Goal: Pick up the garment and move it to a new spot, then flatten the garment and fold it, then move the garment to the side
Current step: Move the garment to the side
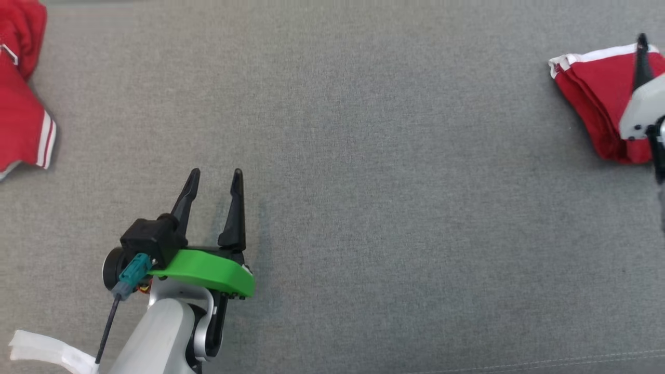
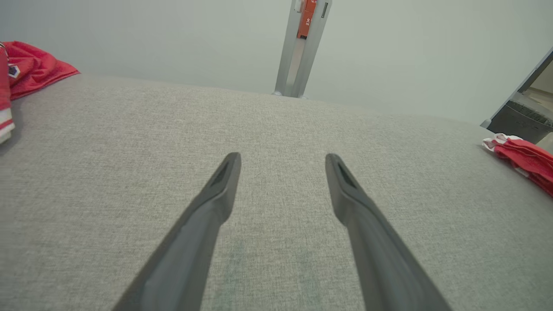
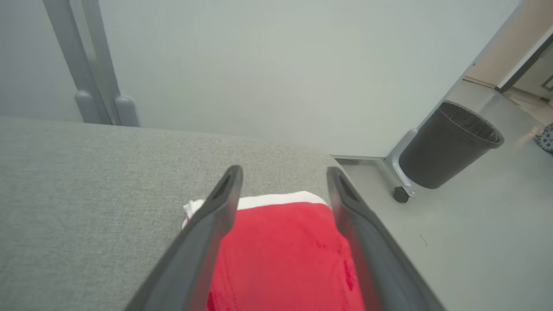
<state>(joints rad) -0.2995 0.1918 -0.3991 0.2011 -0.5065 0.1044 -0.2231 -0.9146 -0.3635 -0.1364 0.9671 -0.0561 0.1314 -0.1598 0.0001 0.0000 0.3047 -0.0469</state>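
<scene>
1. The left end effector [image 1: 216, 172] is seen released, its fingers spread wide with nothing between them. It is held over bare grey fabric worktop [image 1: 363, 156].
2. The right end effector [image 3: 285, 170] is also seen released, fingers parted, with no cloth pinched.
3. The folded garment [image 3: 281, 250], red with a white trim band, is laid on the worktop directly below and between the right end effector's fingers. The white band is at its far edge, just short of the fingertips. Contact between fingers and cloth cannot be told.
4. From the left end effector, the folded garment is placed well off to the right and slightly ahead.
5. The floor [image 3: 475, 242] is seen just right of the right end effector's right finger, so the garment is set near the worktop's corner.
6. A second red garment [image 1: 21, 104], crumpled and white-striped, is found well to the left of and ahead of the left end effector.
7. A dark waste bin [image 3: 449, 147] is seen on the floor, ahead and to the right of the right end effector.
8. A metal post [image 2: 302, 47] is seen straight ahead of the left end effector, past the worktop's far edge.
</scene>
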